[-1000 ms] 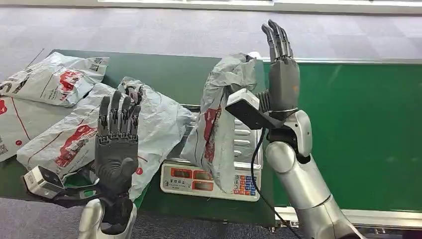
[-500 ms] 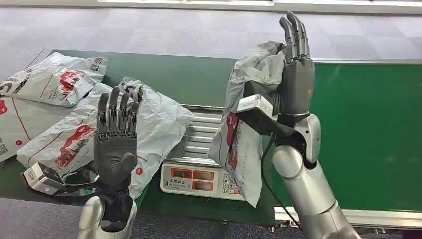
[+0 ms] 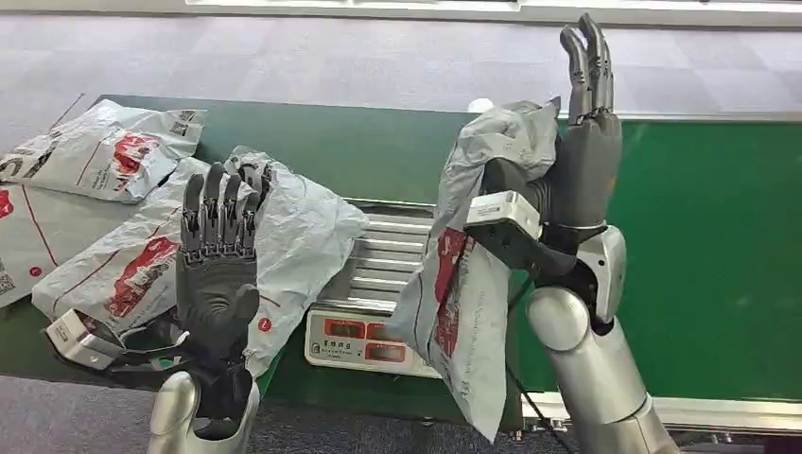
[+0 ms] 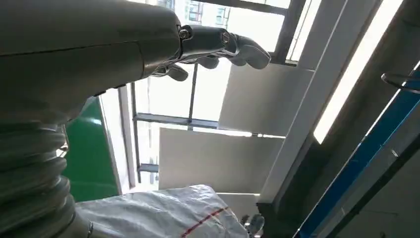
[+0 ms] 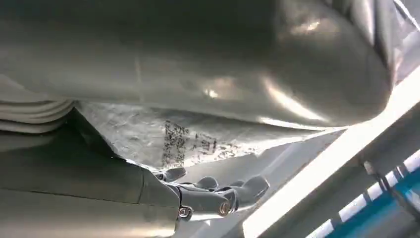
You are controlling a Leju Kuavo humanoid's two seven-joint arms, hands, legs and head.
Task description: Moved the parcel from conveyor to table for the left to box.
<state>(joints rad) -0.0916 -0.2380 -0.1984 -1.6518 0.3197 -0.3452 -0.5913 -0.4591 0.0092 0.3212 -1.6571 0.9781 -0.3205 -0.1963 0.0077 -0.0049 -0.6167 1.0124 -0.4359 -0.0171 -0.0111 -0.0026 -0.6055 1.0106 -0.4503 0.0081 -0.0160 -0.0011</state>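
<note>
A grey plastic parcel [image 3: 468, 293] with red print hangs upright from my right hand [image 3: 586, 161], above the right end of the scale and the table's front edge. The thumb presses the parcel's crumpled top against the palm while the fingers [image 3: 588, 57] point straight up. In the right wrist view the parcel [image 5: 188, 139] lies between the thick thumb and the fingers [image 5: 218, 193]. My left hand [image 3: 219, 265] is raised near the table's front left, palm towards me, fingers apart and straight, holding nothing. Its fingers [image 4: 218, 47] also stand free in the left wrist view.
A white scale [image 3: 374, 284] with a ribbed steel top sits at the table's front edge. Several grey parcels [image 3: 113, 151] lie on the dark green table [image 3: 331, 142] at the left, one [image 3: 293, 227] just behind my left hand. The green conveyor belt [image 3: 709, 236] runs along the right.
My right hand has risen and moved right with the parcel, lifting it off the scale so it hangs free. The left hand has barely moved.
</note>
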